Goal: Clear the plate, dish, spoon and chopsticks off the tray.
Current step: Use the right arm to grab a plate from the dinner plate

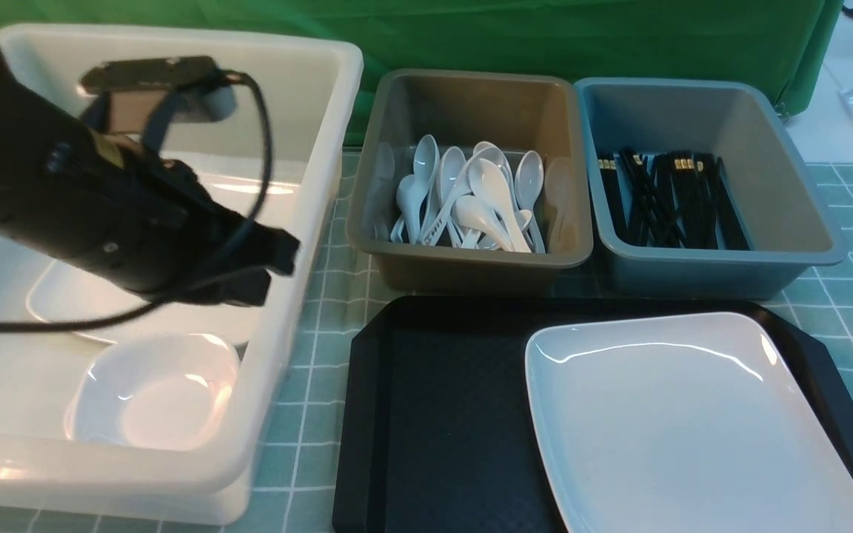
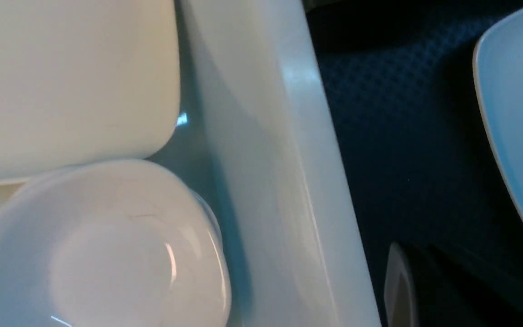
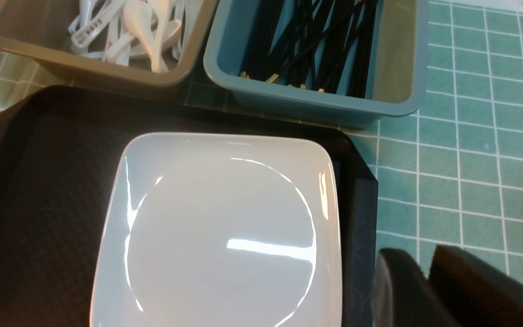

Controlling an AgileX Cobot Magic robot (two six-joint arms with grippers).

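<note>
Jaws of left gripper (image 1: 276, 268) closed, empty, over white tub (image 1: 325, 126) rim; right gripper (image 3: 427, 279) beside tray (image 3: 39, 181) edge, opening unclear.

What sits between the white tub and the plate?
Between white tub and plate, the front view shows a strip of cloth, then bare tray floor with nothing on it.

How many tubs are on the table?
3: a white tub on the left, a grey tub of spoons in the middle, a blue tub of chopsticks on the right. None looks hidden.
</note>
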